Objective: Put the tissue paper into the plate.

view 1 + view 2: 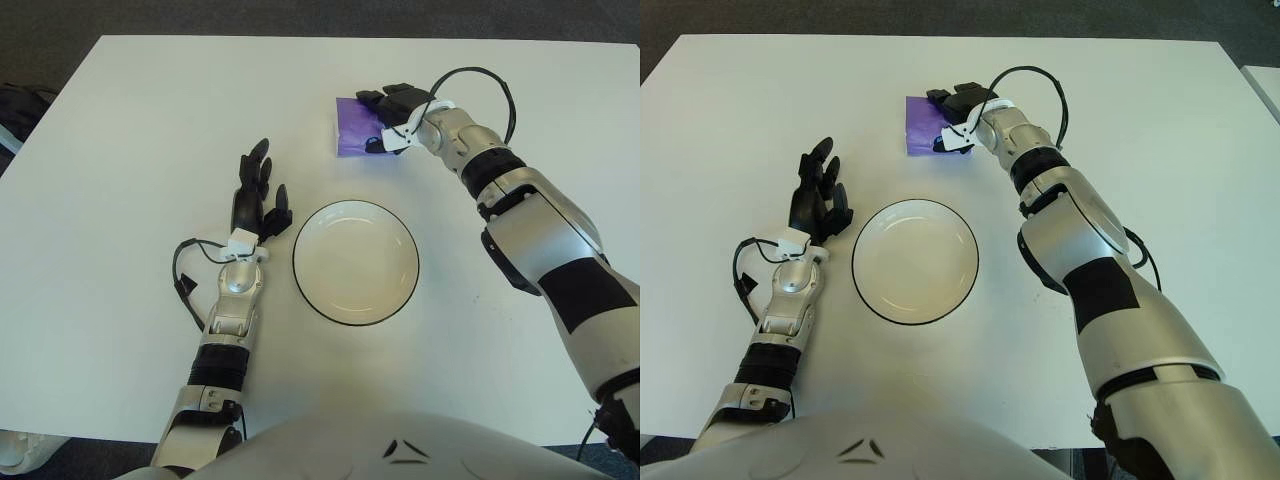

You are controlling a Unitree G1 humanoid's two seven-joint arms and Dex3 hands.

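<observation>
The tissue paper is a purple pack (350, 127) lying flat on the white table, beyond the plate. The plate (355, 262) is white with a dark rim, sits at the table's middle and holds nothing. My right hand (384, 120) is over the pack's right end. Its fingers (388, 97) reach along the far edge and its thumb (373, 146) sits near the front edge. The fingers look spread, not closed on the pack. My left hand (258, 192) shows just left of the plate, fingers relaxed and empty.
The white table (130, 150) stretches wide to the left and right of the plate. A black cable (480, 80) loops above my right wrist. Dark floor lies beyond the table's far edge.
</observation>
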